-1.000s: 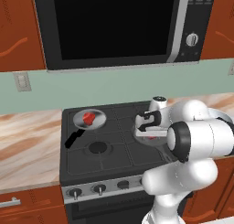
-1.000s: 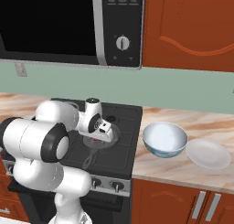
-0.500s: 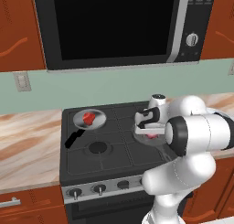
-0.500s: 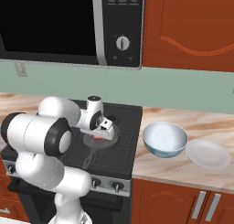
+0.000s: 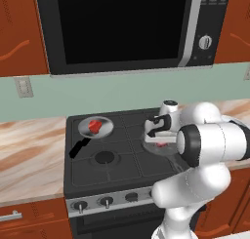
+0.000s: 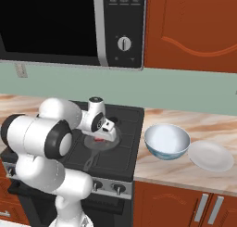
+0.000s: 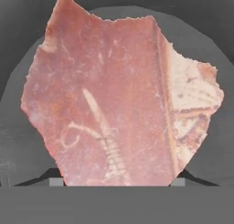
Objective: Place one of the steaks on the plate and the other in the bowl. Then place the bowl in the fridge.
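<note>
My claw [image 7: 117,182] sat low over the pink steak [image 7: 114,99] in the pan [image 5: 158,148]; fingertips flanked it, grip I couldn't tell.

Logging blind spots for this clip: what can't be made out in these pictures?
- Gripper closure on the pink steak: hand view, steak covers the fingertips; arm hides it in both base views.
- Pink steak's pan: right base view, back part behind the hand.
- Red steak: left base view, too small for detail.
- Fridge: outside every frame.
</note>
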